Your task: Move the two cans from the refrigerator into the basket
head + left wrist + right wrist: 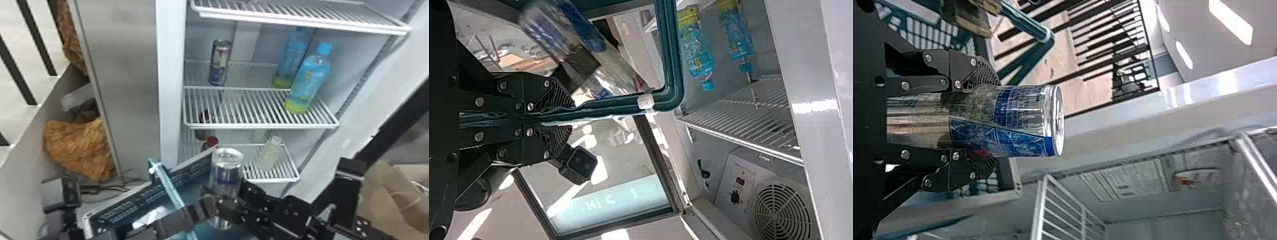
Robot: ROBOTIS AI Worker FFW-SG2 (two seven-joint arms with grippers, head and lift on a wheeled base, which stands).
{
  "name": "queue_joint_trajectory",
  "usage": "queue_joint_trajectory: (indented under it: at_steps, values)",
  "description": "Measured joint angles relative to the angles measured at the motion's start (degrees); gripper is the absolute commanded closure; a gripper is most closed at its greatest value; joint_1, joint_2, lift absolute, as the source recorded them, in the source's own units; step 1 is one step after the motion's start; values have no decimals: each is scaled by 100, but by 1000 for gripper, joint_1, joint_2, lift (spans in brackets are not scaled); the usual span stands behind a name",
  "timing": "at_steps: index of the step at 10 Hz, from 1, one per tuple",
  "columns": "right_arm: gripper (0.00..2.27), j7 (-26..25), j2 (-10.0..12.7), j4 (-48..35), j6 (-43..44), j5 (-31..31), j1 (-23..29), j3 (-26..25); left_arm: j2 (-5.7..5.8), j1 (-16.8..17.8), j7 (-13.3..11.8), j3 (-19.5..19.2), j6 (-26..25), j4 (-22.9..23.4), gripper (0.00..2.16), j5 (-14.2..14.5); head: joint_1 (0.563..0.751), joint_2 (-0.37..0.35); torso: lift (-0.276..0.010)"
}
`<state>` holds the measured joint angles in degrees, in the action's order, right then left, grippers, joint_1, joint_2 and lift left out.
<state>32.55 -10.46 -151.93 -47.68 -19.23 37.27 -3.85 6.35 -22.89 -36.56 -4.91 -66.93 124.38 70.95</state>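
Right gripper, lower centre of the head view, is clamped around a can; by the left gripper, the basket handle is clenched.

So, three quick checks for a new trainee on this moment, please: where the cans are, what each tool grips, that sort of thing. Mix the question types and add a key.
1. True or false: the right tool has a blue-and-silver can between its fingers.
2. What does the left tool grip? a) a cable; b) the teal handle of the basket; c) a paper bag.
3. Fill in, from the head view: the other can stands upright on a wire shelf, to the ____ of two blue-capped bottles.

Key: 1. true; 2. b; 3. left
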Motion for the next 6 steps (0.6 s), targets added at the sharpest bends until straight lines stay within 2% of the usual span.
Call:
queue_joint_trajectory:
  at_steps: [1,3,6]
  values:
    - [572,125,-52,95,-224,-103,-107,49,-2,-2,0,0,0,0,1202,0,695,-159,-35]
    - [308,298,-137,339,-380,-133,-311,128,-3,-3,-1,-1,0,0,1202,11,695,-140,-35]
    - [252,289,-115,364,-281,-75,-332,-5,-12,-15,1,-11,0,0,1202,17,695,-158,-35]
